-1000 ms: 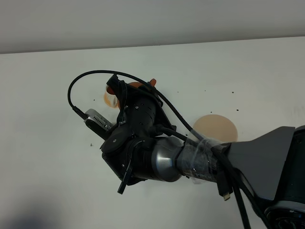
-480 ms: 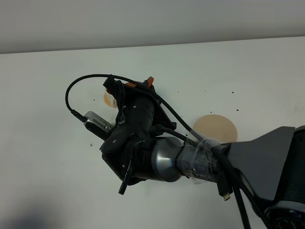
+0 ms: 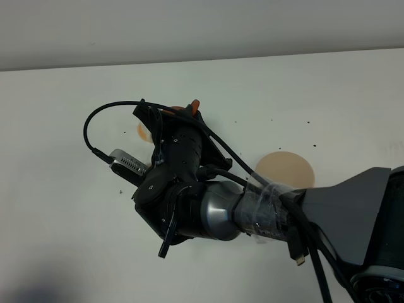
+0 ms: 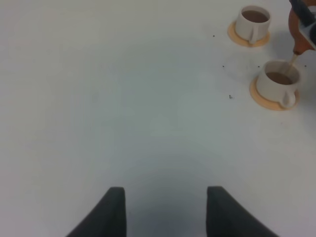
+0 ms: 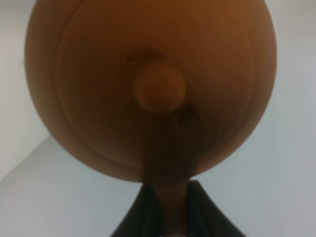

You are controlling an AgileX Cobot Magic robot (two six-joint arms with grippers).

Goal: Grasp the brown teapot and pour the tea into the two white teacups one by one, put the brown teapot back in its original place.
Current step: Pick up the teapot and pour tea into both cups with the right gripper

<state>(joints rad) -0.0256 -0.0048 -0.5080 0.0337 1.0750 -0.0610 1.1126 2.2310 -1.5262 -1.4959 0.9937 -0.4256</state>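
Right fingers [image 5: 142, 217] pinch the loop handle [image 5: 167, 197] of the teapot [image 5: 98, 74], one dark finger pressed close on either side of it. In the right wrist view the pot's round brown body fills nearly everything, with the lid knob [image 5: 160, 90] at its middle and the handle running from below the knob to the grip.

Seen from the left wrist, the teapot hangs tilted above the white worktop [image 4: 123, 98], its spout [image 4: 297, 48] pointing down over a cup [image 4: 279, 83]. A thin stream [image 4: 290, 63] of tea runs from the spout into that cup, which holds brown liquid and stands on an orange disc [image 4: 266, 102]. Near it, but not touching, the other cup [image 4: 253, 20] also holds tea and stands on a second disc [image 4: 236, 35].

Left fingers [image 4: 112, 213] are spread wide with nothing between them, over plain worktop well apart from the cups.

From the high camera the right arm [image 3: 214, 214] reaches across the middle into the left half, hiding the cups and most of the pot. Only an orange tip shows past its wrist, and part of a disc peeks out beside it. A black cable [image 3: 95, 123] loops off the wrist.

The beige coaster [image 3: 287, 169] lies flat on the worktop to the right of the wrist, its lower edge behind the arm, well apart from the teapot.
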